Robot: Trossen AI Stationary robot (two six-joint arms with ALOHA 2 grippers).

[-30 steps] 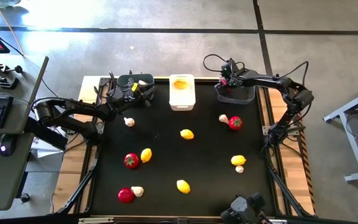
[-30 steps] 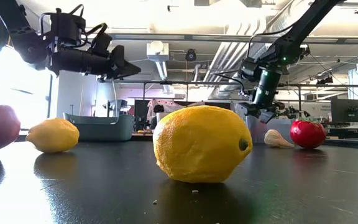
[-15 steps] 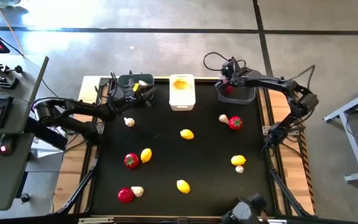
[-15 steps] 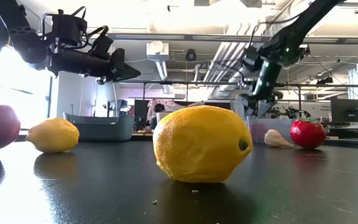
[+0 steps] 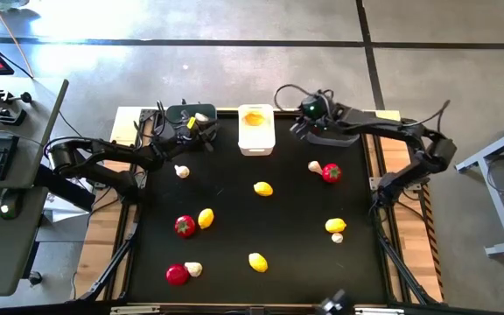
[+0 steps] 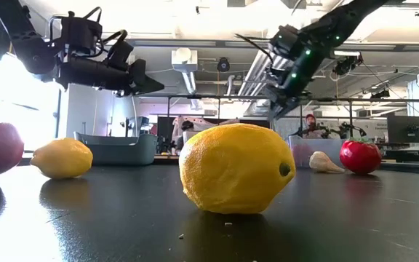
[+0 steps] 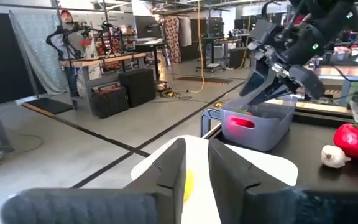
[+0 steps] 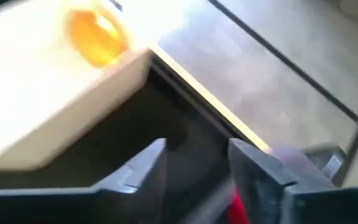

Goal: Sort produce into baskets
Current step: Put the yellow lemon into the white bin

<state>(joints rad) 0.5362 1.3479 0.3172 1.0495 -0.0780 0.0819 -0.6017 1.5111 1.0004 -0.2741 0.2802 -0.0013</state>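
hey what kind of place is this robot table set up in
Most likely a robotics lab or workshop. The table stands on a bare concrete floor with taped lines, exposed ducts and pipes run overhead, and workbenches crowded with equipment fill the room behind, with a person standing among them.

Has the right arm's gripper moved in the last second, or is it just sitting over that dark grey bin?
Yes. The right gripper has swung off the dark grey bin toward the white basket.
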